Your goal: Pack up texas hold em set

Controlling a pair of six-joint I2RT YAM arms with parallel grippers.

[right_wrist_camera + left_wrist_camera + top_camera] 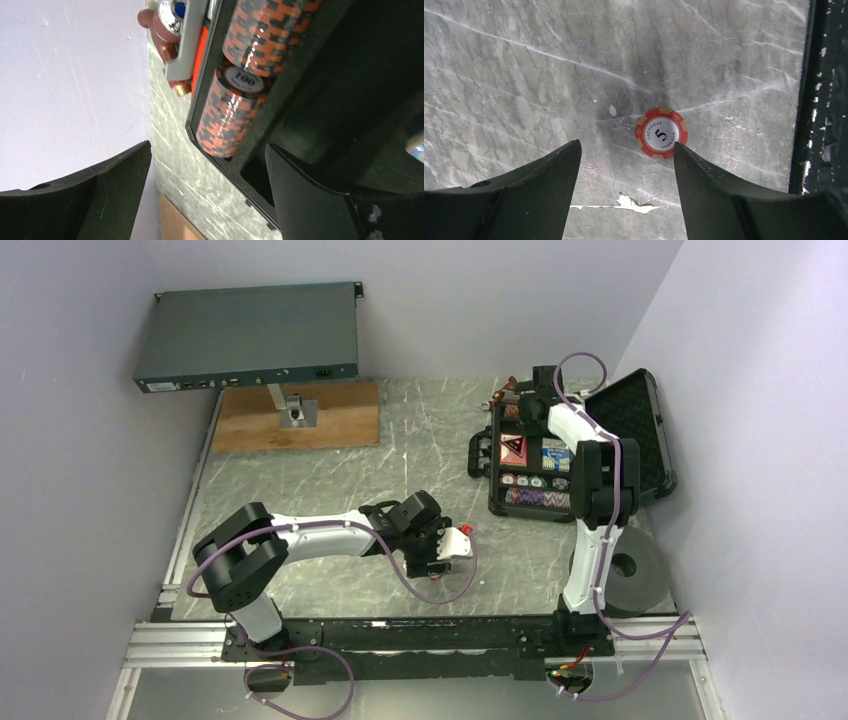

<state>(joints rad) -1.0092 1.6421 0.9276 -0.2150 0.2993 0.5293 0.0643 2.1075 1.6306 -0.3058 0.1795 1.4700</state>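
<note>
Chip flat on table, alone, just off L gripper tips, nearer one finger. L jaws wide, empty. R gripper wide, empty, over chip row in case. Chip light, stiff, thin, prob. slick on stone: pinch across rim.

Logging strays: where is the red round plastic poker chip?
In left wrist view, the chip lies flat on the grey marbled table, just beyond the left claw.
</note>
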